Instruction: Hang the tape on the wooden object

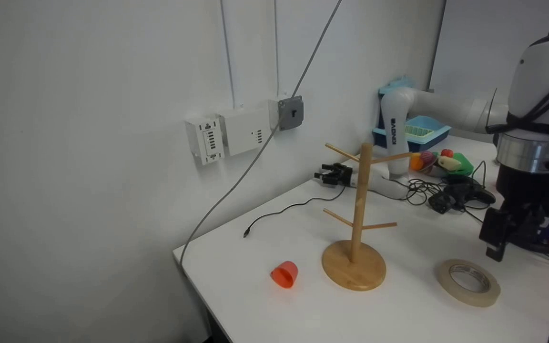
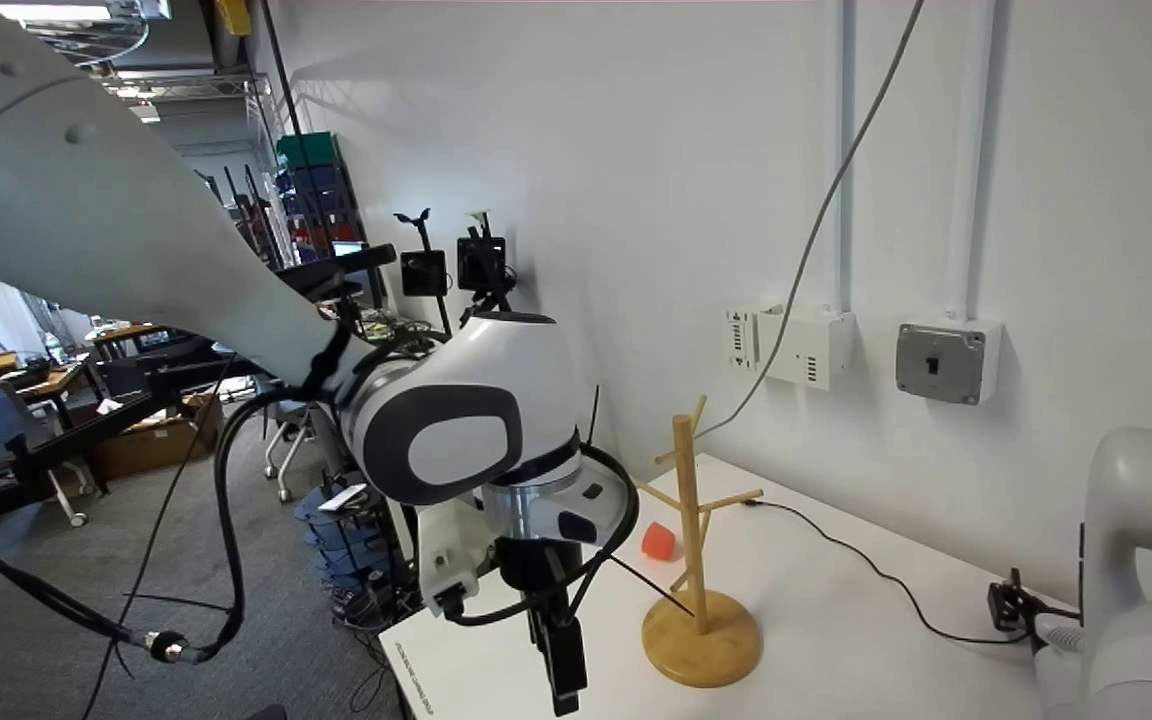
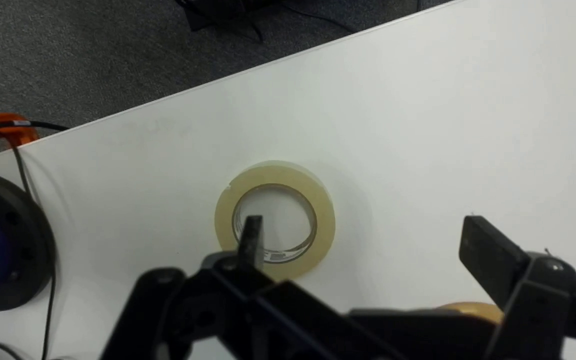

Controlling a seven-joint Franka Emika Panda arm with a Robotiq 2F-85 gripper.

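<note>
The tape (image 1: pixel 474 298) is a flat beige ring lying on the table in an exterior view. It also lies under my left-hand finger in the wrist view (image 3: pixel 324 220). The wooden object (image 1: pixel 359 205), a stand with a round base, post and several pegs, stands upright beside it; it shows too in an exterior view (image 2: pixel 693 540). Only a sliver of its base (image 3: pixel 478 309) shows in the wrist view. My gripper (image 3: pixel 363 225) is open and empty, pointing down above the table near the tape. It also shows in both exterior views (image 1: pixel 496 245) (image 2: pixel 566 690).
An orange-red cup (image 1: pixel 284 274) lies beside the stand. A second robot arm (image 1: pixel 398 124), a black controller (image 1: pixel 462 193) and cables lie farther along the table. A black round base with a purple part (image 3: pixel 5 240) stands near the table edge (image 3: pixel 248 72).
</note>
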